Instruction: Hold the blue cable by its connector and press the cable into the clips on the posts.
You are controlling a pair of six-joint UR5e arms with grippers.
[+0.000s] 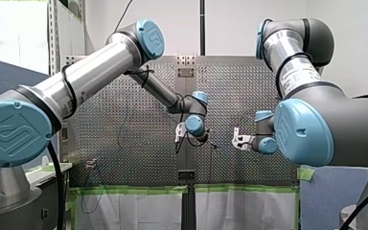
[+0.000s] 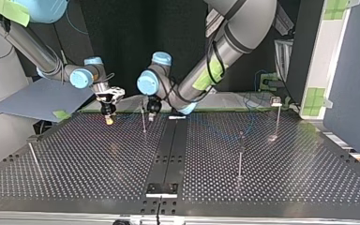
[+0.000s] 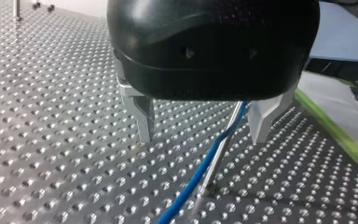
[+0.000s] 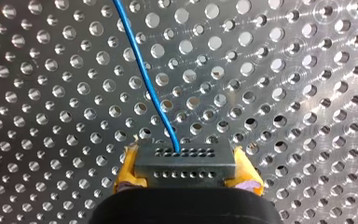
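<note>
A thin blue cable [image 4: 144,70] runs out of a dark multi-hole connector [image 4: 184,173]. My right gripper [image 4: 184,158] is shut on that connector with its yellow pads [image 4: 128,165], close over the perforated table. In the left wrist view the blue cable [image 3: 205,168] leans against a slim metal post [image 3: 223,144] and both stand between the metal fingers [image 3: 142,116] of my left gripper [image 3: 203,135], which is open and touches neither. Seen from the top view, my right gripper [image 2: 108,115] hangs beside my left gripper [image 2: 152,110], with the post [image 2: 143,119] between them.
More thin posts stand on the perforated table [image 2: 98,159]: one near the middle right [image 2: 240,154], one with a clip on top at the far right [image 2: 276,112], one at the left edge [image 2: 33,157]. A dark rail [image 2: 168,150] runs down the table's middle.
</note>
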